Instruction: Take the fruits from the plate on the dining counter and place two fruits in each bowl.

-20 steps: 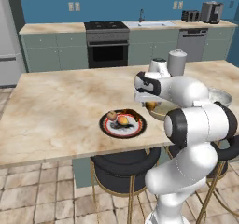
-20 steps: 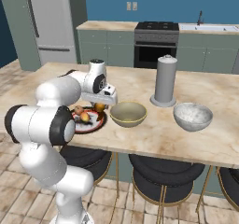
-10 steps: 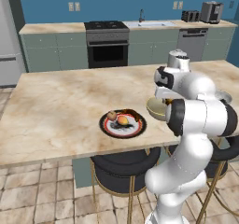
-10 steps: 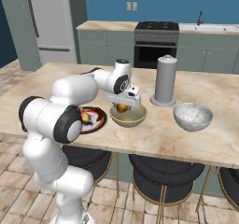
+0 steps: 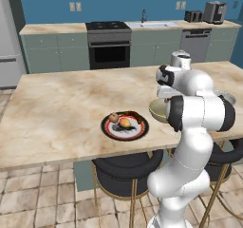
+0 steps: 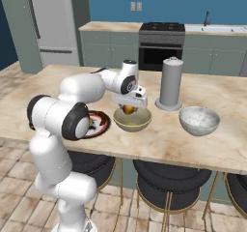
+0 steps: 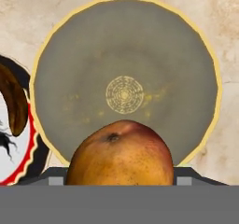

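My gripper [image 6: 129, 106] is shut on a yellow-orange fruit [image 7: 121, 155] and holds it just above the olive-yellow bowl [image 7: 123, 55], over its near side. That bowl [image 6: 131, 122] is empty inside. To its left on the dining counter [image 5: 61, 108] sits the black-rimmed plate [image 5: 124, 129], bearing a reddish-brown fruit [image 5: 114, 117], a peach-pink fruit [image 5: 125, 122] and a dark brown fruit [image 7: 14, 101]. The white-grey speckled bowl [image 6: 199, 120] stands empty further right. My arm hides part of the plate [image 6: 100, 124] in the right base view.
A tall grey cylinder [image 6: 171, 83] stands just behind the two bowls. Round stools [image 6: 164, 170] sit under the counter's front edge. Stove and sink counter run along the back wall. Bare countertop stretches to the left of the plate.
The arm has swung right from over the plate to above the olive-yellow bowl, carrying the yellow-orange fruit with it. The other three fruits stayed on the plate.
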Motion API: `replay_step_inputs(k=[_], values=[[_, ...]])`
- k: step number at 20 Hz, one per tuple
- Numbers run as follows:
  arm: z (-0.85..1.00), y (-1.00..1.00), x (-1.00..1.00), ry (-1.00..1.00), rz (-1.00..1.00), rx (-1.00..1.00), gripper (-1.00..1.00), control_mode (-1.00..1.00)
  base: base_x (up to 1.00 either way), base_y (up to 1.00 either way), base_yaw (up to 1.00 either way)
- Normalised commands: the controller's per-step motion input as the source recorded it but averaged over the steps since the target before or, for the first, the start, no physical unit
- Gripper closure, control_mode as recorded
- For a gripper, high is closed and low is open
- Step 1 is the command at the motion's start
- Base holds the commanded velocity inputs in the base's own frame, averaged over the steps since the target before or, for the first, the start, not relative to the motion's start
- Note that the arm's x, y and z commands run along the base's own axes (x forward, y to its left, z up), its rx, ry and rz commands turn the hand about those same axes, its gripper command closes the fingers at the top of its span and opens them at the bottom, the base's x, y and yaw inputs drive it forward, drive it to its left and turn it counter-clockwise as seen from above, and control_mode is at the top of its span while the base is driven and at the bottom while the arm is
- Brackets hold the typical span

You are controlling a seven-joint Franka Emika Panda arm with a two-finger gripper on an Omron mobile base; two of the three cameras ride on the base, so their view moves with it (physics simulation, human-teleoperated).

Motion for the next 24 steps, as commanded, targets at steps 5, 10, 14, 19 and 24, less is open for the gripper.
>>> replay_step_inputs(k=[5,10,14,19,24], values=[[-0.28,0.02,0.42,0.04,0.01,-0.02,1.0,-1.0,0.0,0.0,0.0],[-0.5,0.0,0.03,0.07,0.0,0.0,1.0,-1.0,0.0,0.0,0.0],[-0.25,0.0,0.0,0.02,0.0,0.0,1.0,-1.0,0.0,0.0,0.0],[-0.08,0.0,0.1,0.0,0.0,0.0,1.0,-1.0,0.0,0.0,0.0],[-0.11,0.0,0.35,0.0,0.0,0.0,1.0,-1.0,0.0,0.0,0.0]])
